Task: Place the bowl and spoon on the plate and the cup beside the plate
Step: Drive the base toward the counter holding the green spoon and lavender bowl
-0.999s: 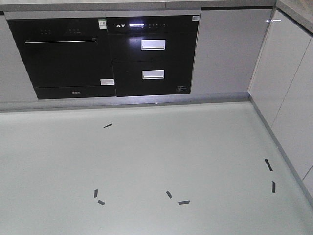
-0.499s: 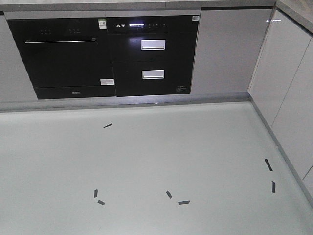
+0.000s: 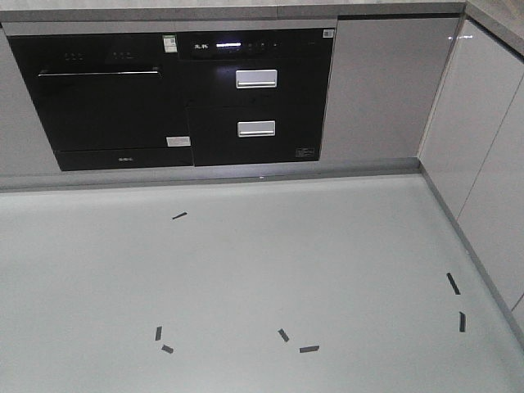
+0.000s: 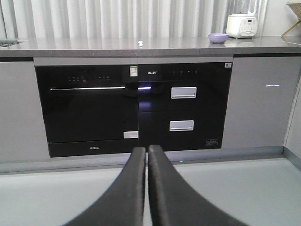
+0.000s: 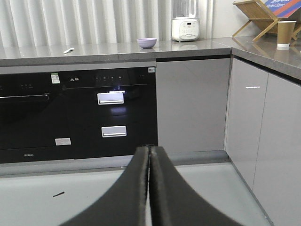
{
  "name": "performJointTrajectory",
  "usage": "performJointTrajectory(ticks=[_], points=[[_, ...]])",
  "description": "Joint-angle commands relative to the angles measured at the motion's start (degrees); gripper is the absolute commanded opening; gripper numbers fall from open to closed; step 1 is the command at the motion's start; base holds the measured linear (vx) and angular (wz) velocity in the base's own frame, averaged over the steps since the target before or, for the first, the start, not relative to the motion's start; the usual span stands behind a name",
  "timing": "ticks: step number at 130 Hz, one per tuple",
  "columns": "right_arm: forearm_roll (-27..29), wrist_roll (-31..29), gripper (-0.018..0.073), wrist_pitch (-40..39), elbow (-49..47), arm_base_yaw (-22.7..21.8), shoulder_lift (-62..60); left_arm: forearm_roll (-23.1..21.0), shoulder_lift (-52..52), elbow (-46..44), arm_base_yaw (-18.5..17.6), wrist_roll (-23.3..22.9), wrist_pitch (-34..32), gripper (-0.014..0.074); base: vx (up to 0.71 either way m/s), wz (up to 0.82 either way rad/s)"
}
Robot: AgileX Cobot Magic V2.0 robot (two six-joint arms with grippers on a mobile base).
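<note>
Now: bowl [image 5: 146,43] on the far counter [image 5: 108,48]; spoon [image 5: 68,49] well left of it; cup [image 5: 284,33] on the right-hand run; plate not in view. Left gripper [image 4: 146,151] and right gripper [image 5: 149,151]: jaws pressed together, empty. Floor tape marks [image 3: 179,216] sit lower in the front view than a moment ago, so the base is probably rolling toward the counter; nothing is within reach yet.

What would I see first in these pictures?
The big black oven sits under the grey counter. On that counter sits a purple bowl beside a white machine, with a brown cup far to the right. The left gripper and right gripper are both shut, low in their own views.
</note>
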Motion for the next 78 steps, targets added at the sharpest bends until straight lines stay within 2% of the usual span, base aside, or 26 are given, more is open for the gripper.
performJointTrajectory(ticks=[1, 78], points=[[-0.2, -0.3, -0.0008, -4.3, 0.3, -0.3, -0.1, -0.6, -0.9, 0.5, -0.1, -0.2, -4.0, -0.0007, 0.16, 0.00], [-0.2, -0.3, -0.0008, -4.3, 0.3, -0.3, -0.1, -0.6, -0.9, 0.5, -0.1, -0.2, -4.0, -0.0007, 0.20, 0.02]])
